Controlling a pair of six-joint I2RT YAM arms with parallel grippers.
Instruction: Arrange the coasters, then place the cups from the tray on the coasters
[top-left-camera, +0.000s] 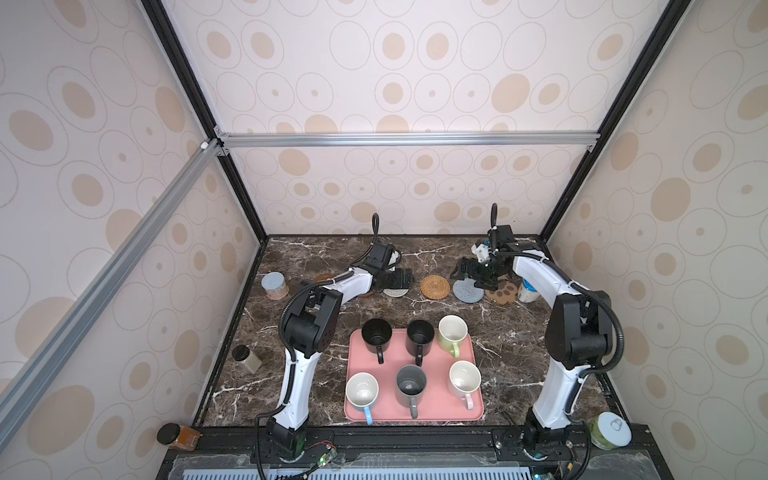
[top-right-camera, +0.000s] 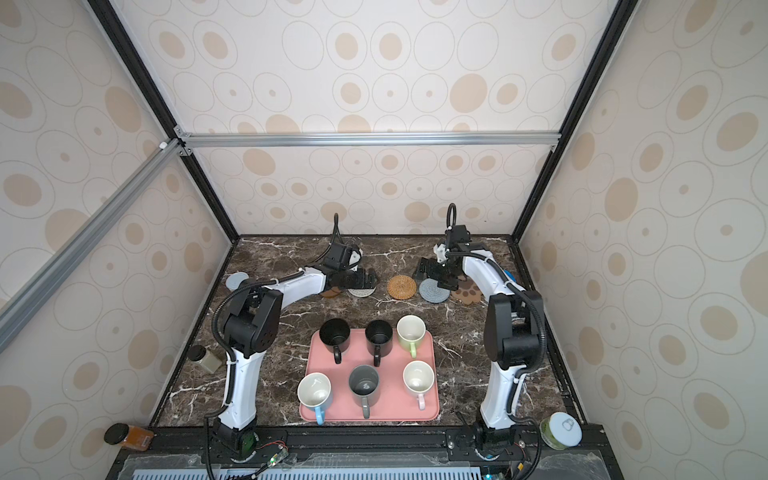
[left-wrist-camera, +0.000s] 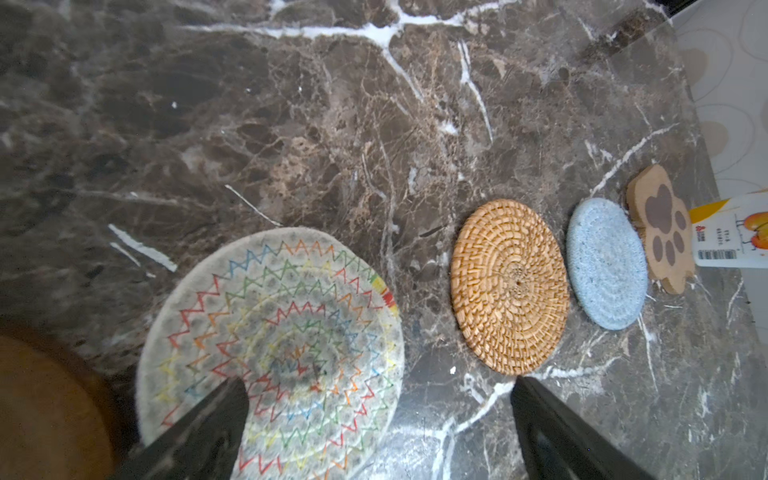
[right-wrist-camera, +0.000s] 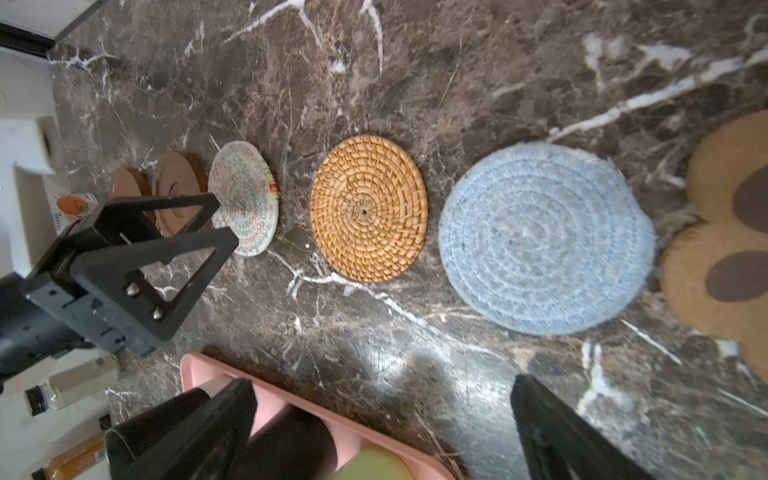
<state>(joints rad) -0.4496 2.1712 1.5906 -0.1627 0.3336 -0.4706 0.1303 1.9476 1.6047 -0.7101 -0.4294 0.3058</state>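
Along the back of the table the coasters lie in a row: two brown wooden discs (right-wrist-camera: 178, 187), cream woven (left-wrist-camera: 270, 324), tan rattan (top-left-camera: 435, 286), grey-blue (top-left-camera: 468, 291) and paw-shaped (top-left-camera: 503, 293). My left gripper (top-left-camera: 397, 278) hovers open over the cream coaster's edge, holding nothing. Over the marble in front of the grey-blue coaster my right gripper (top-left-camera: 469, 272) hangs open and empty. Nearer the front, the pink tray (top-left-camera: 473, 353) carries the cups: two black (top-left-camera: 376, 332), light green (top-left-camera: 452, 328), grey (top-left-camera: 410, 384), white with blue handle (top-left-camera: 361, 392), white with pink handle (top-left-camera: 464, 378).
A blue-lidded jar (top-left-camera: 274, 284) stands at the back left and a white bottle (top-left-camera: 528, 291) at the back right beside the paw coaster. A small black-lidded jar (top-left-camera: 245, 357) sits by the left wall. An amber jar (top-left-camera: 178, 436) and a green jar (top-left-camera: 609, 430) stand at the front corners.
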